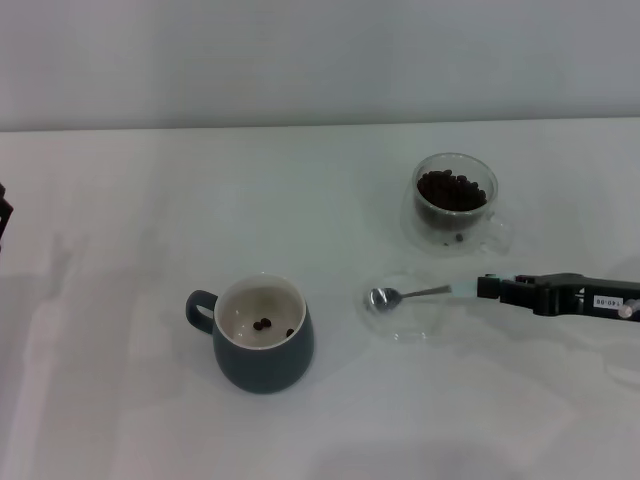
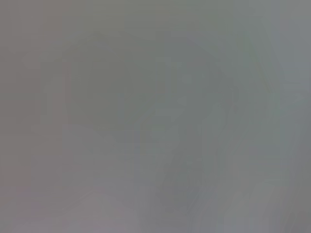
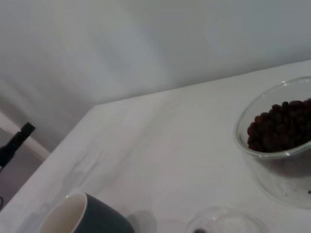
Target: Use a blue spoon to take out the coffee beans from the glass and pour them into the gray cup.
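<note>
Fingers of the right gripper (image 1: 484,288) are clamped on the pale handle of the blue spoon (image 1: 405,295), at about 3 o'clock of the head view. Its metal bowl lies low over a flat clear saucer (image 1: 400,322), and I see no beans in it.

Going from left to right: the left gripper (image 1: 4,215) shows only as a dark piece at 9 o'clock, at the edge of the desk (image 1: 120,380). It looks parked, and I cannot tell whether its fingers are apart or together. The left wrist view shows nothing that I can read.

Next comes the gray cup (image 1: 262,335), at about 7 o'clock from the middle, its loop handle toward 9 o'clock. A few beans already lie on its white bottom. The spoon is to the right of it, and the glass (image 1: 456,203) stands at about 2 o'clock, with the coffee beans (image 1: 452,190) heaped inside, well apart from the cup.

In my judgement several things can go wrong from here. The grip is at the far end of a thin handle, so the spoon may turn between the fingers when it is set down on the saucer. The glass looks light, so a sideways push could slide or tip it. The spoon is empty; a small tilt would spill no beans on the desk. The spoon bowl may also knock the saucer.
</note>
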Controlling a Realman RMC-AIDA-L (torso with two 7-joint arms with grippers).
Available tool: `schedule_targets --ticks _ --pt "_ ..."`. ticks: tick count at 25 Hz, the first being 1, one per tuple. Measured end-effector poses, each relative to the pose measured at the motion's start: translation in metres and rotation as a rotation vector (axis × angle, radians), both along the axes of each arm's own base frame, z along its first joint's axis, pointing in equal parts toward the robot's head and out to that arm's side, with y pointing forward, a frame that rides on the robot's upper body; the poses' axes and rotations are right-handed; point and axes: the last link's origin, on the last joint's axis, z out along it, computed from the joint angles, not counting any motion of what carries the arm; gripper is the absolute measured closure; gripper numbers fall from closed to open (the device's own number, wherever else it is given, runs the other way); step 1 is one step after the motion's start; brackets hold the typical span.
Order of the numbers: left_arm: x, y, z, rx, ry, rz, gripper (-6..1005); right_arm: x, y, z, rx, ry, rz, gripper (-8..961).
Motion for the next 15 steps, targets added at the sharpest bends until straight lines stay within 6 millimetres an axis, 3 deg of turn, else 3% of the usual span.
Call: schedule_targets --ticks 10,15 --pt "-0.001 -0.002 0.0 0.0 -0.002 0.001 208 0.006 -0.002 0.003 0.037 -0.026 0.013 714" --pt "-0.001 -0.002 0.0 0.001 -0.001 0.003 208 0.009 -0.004 0.015 0.159 -0.029 0.082 673"
